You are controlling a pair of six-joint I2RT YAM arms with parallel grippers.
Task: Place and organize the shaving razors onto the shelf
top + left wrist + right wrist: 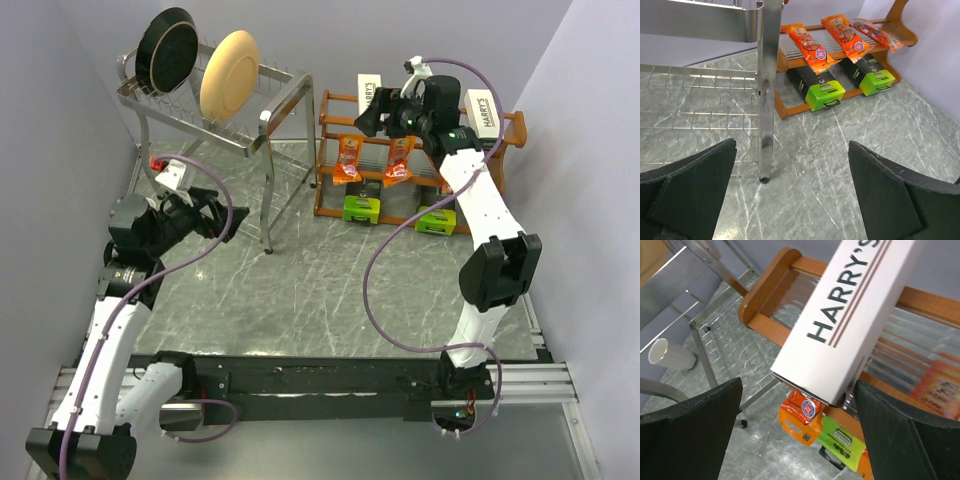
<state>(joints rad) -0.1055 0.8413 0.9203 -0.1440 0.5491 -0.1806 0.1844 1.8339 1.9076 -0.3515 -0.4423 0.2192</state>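
Reaching far forward from its base at 5 o'clock in the overhead view, the right arm stretches almost straight to the orange-brown wooden slatted shelf (321, 160) at 1 o'clock. The right gripper (799, 386) hangs over the top tier with its fingers spread wide, one on each side of a long white "HARRY'S" box (850, 315) that lies on the top rails. One finger stands clear of the box.

A second white box (483, 108) lies at the 3 o'clock end of the same tier. Flat orange packs (807, 42) lean on the middle tier, and two black-and-lime-green packs (822, 90) sit on the bottom one.

The left arm is folded back at 9 o'clock. The left gripper (792, 145) is held over the grey marbled table (840, 150), jaws wide apart and holding nothing, near a leg of the silver metal wire rack (769, 100).
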